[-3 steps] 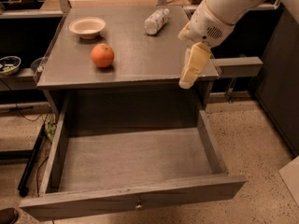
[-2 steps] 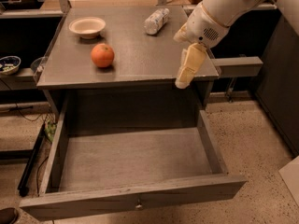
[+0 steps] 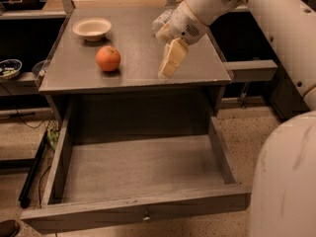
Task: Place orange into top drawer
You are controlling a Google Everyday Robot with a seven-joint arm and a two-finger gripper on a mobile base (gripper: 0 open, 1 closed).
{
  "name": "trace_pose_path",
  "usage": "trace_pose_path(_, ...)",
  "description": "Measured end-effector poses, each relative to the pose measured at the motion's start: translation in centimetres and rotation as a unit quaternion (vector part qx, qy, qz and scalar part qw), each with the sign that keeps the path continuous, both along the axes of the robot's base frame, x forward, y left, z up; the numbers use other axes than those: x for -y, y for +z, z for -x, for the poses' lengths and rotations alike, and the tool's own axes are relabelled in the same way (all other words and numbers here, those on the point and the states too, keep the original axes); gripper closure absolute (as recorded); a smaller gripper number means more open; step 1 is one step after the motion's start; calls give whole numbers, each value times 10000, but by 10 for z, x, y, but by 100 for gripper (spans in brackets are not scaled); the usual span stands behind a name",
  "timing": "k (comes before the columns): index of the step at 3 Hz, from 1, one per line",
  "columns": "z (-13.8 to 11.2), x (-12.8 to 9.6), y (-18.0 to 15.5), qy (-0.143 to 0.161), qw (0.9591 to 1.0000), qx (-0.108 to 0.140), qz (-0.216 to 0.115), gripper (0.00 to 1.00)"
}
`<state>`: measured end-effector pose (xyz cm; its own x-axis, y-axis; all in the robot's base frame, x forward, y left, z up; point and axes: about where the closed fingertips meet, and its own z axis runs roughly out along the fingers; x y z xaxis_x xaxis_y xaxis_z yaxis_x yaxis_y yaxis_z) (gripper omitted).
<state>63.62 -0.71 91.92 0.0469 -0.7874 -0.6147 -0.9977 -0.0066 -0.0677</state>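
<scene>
On the flat grey tabletop (image 3: 138,75), the round orange-red orange (image 3: 108,59) sits near 1 cream bowl (image 3: 92,28). The cream end effector (image 3: 167,72) hangs to its right, open and empty, above the open grey wooden top drawer (image 3: 138,167).

Orange (image 3: 108,59) sits on the worktop (image 3: 138,36), end effector (image 3: 166,72) hovers to its right, near the front edge; top drawer (image 3: 138,212) stands open below.
</scene>
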Motion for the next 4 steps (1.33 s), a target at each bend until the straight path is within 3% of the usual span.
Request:
trace_pose_path(2, -9, -9, -4, 54, 9999, -17, -161, 0)
trace_pose_path(3, -45, -52, 1, 314, 9976, 122, -602, 0)
trace_pose_path(4, -45, -52, 1, 314, 9976, 121, -603, 0)
